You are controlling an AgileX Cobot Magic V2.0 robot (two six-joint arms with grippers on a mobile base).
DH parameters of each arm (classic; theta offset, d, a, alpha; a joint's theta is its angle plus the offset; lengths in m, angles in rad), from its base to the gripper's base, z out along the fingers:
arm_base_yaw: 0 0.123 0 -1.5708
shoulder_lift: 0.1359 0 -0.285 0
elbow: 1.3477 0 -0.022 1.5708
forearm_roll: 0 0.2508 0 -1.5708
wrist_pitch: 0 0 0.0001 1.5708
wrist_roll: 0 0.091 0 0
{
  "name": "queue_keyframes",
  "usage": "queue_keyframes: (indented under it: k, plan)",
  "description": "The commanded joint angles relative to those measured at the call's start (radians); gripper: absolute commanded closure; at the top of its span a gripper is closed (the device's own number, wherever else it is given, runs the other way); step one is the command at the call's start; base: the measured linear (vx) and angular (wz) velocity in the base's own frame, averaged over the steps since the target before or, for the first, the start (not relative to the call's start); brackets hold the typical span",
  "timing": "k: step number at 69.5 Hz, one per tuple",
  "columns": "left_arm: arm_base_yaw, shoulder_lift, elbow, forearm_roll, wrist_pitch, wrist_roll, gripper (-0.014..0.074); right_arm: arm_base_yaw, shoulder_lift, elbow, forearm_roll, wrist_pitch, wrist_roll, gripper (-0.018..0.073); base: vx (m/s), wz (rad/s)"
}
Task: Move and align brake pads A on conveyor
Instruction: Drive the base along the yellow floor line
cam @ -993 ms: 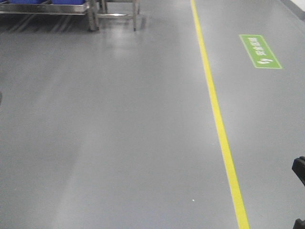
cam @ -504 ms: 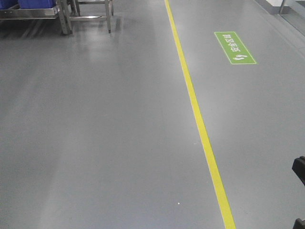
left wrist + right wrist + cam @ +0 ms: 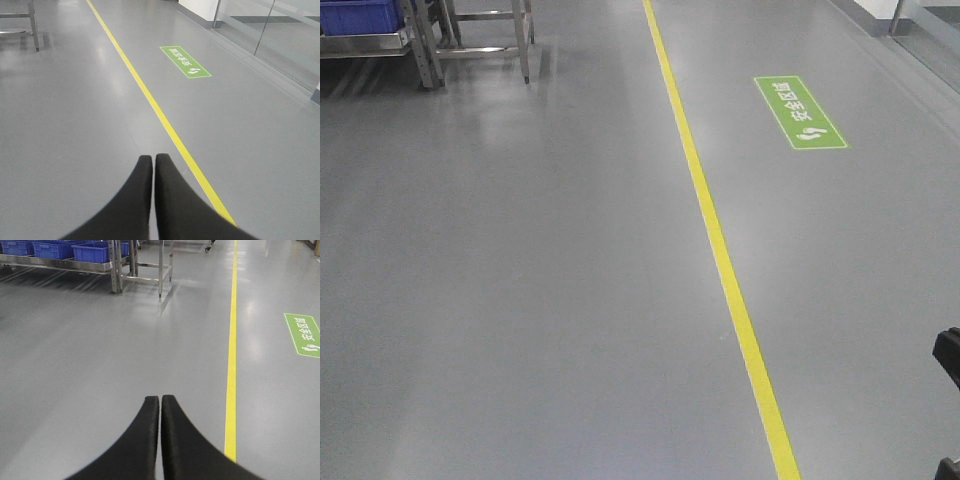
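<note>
Front view: bare grey floor (image 3: pixel 520 300), a yellow line (image 3: pixel 720 250), no brake pads A or conveyor in sight. Left wrist view: left gripper (image 3: pixel 153 159) clenched, empty. Right wrist view: right gripper (image 3: pixel 160 400) likewise pinched on nothing; best hold both arms tucked until the conveyor shows

Grey floor (image 3: pixel 520 300): smooth, w/ dull reflections. Yellow line (image 3: pixel 720 250) runs lengthwise across it; green floor sign (image 3: pixel 800 112) w/ white characters lies flat to the right of the line, apart from it. Blue bins (image 3: pixel 55 249) sit on steel rack (image 3: pixel 116 270), far left; glass partition (image 3: pixel 280 35), far right.
</note>
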State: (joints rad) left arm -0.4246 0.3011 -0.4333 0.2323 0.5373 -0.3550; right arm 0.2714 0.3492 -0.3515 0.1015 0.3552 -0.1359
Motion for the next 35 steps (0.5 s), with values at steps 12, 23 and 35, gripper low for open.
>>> queue_keyframes:
  k: [12,23,35]
  plan:
    - [-0.006,0.009,-0.023,0.006,-0.071,-0.002,0.0603,-0.002,0.006,-0.028,0.0,-0.073,-0.009,0.0566,0.47,0.0]
    - [-0.006,0.009,-0.023,0.006,-0.071,-0.002,0.0603,-0.002,0.006,-0.028,0.0,-0.073,-0.009,0.0566,0.51,0.0]
    - [-0.006,0.009,-0.023,0.006,-0.071,-0.002,0.0603,-0.002,0.006,-0.028,0.0,-0.073,-0.009,0.0566,0.56,0.0]
